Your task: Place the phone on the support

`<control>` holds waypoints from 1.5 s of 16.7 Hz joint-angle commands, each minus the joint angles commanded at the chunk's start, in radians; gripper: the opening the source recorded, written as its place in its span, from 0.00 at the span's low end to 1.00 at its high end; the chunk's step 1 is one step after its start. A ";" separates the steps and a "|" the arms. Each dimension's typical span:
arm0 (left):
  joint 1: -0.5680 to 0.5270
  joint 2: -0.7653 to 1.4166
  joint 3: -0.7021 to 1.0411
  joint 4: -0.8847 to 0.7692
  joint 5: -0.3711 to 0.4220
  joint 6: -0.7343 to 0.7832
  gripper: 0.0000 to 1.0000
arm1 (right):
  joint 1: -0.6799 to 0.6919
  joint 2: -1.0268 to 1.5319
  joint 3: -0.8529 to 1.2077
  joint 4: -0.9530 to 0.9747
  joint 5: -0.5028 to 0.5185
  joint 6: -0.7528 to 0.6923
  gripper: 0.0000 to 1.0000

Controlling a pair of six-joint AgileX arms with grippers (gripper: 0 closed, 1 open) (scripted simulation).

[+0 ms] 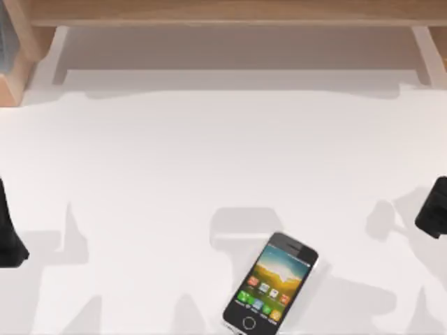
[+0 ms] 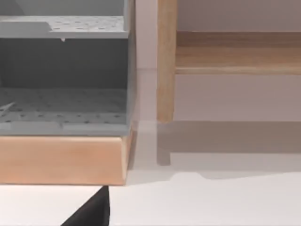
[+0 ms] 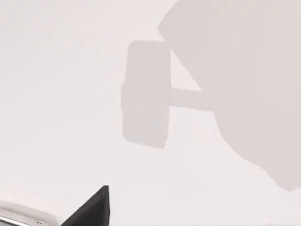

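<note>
White desk (image 1: pixel 174 160) fills the top view, w/ grey shadows across it. Nearest, at the desk's front edge a bit right of centre, the phone (image 1: pixel 271 285) lies flat, screen up, tilted so its home-button end sits at the front edge and its top end points back and to the right; orange-yellow wallpaper and app icons show. Nothing touches it. In the right wrist view a sliver of its silvery edge (image 3: pixel 21 214) sits beside a dark finger tip (image 3: pixel 91 209).

Mid-depth: left arm (image 1: pixel 8 230) at the left edge, right arm (image 1: pixel 434 208) at the right edge, both well apart from the phone. Left jaws: cannot tell how far open. Right jaws: cannot tell either. Neither has hold of anything that I can see.

Far side: wooden shelf frame (image 1: pixel 230 14) along the back edge, w/ white uprights under it. Left wrist view shows a grey perforated rack (image 2: pixel 63 75) on a wooden base (image 2: pixel 61 160) at the back-left corner, wooden post (image 2: pixel 165 61) just beside it.
</note>
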 joint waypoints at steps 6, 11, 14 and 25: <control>0.000 0.000 0.000 0.000 0.000 0.000 1.00 | 0.206 0.466 0.329 -0.243 0.002 0.349 1.00; 0.000 0.000 0.000 0.000 0.000 0.000 1.00 | 0.380 0.727 0.580 -0.398 0.000 0.539 1.00; 0.000 0.000 0.000 0.000 0.000 0.000 1.00 | 0.467 0.823 0.700 -0.464 0.000 0.608 1.00; 0.000 0.000 0.000 0.000 0.000 0.000 1.00 | 0.598 0.911 0.871 -0.538 -0.006 0.668 1.00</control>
